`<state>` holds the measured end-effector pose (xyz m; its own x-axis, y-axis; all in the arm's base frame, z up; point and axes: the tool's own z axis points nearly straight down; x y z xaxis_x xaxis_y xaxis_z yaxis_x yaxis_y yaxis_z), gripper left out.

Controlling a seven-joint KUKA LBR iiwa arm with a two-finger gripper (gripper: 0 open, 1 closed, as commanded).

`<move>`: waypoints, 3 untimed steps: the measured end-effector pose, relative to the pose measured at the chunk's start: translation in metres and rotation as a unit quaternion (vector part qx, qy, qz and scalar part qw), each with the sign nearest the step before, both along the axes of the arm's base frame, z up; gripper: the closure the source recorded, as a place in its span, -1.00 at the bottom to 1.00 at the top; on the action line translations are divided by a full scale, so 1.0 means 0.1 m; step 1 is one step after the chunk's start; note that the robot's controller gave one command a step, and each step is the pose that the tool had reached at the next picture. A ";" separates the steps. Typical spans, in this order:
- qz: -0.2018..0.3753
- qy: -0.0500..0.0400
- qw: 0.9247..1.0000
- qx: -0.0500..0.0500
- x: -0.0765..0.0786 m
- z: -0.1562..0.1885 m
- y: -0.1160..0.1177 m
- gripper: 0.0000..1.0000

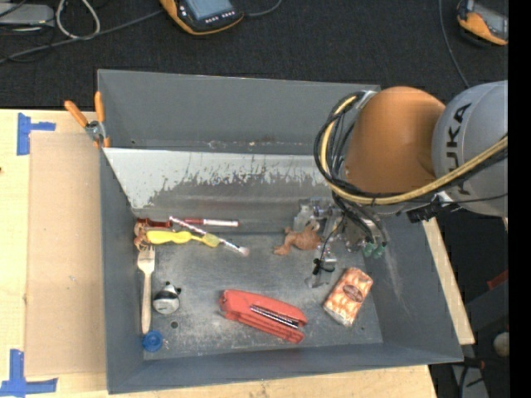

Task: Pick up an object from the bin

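Observation:
My gripper [325, 254] hangs low over the right middle of the bin floor, under the arm's orange cover. Just to its left lies a small brown toy animal [295, 240], close to the gripper; I cannot tell whether they touch. An orange and white patterned packet [348, 295] lies just below and to the right of the gripper. A red stapler [261, 314] lies flat on the floor further to the lower left.
Along the left side lie a yellow-handled brush [181, 238], a red and white pen [204, 222], a pale fork [146, 290], a small round silver thing [167, 300] and a blue cap [151, 341]. The arm's cover and cables hide the bin's right rear.

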<state>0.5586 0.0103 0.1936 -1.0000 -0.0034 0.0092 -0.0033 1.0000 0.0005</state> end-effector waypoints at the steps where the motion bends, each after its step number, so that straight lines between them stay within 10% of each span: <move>1: 0.000 -0.004 1.000 0.000 0.01 0.05 0.00 -1.00; 2: -0.004 -0.006 1.000 0.000 -0.02 -0.53 0.11 -1.00; 3: 0.062 -0.007 0.998 0.000 -0.38 -1.02 0.20 -1.00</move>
<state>0.5209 0.0305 0.0914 -0.9919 -0.1269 -0.0054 -0.1269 0.9919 0.0001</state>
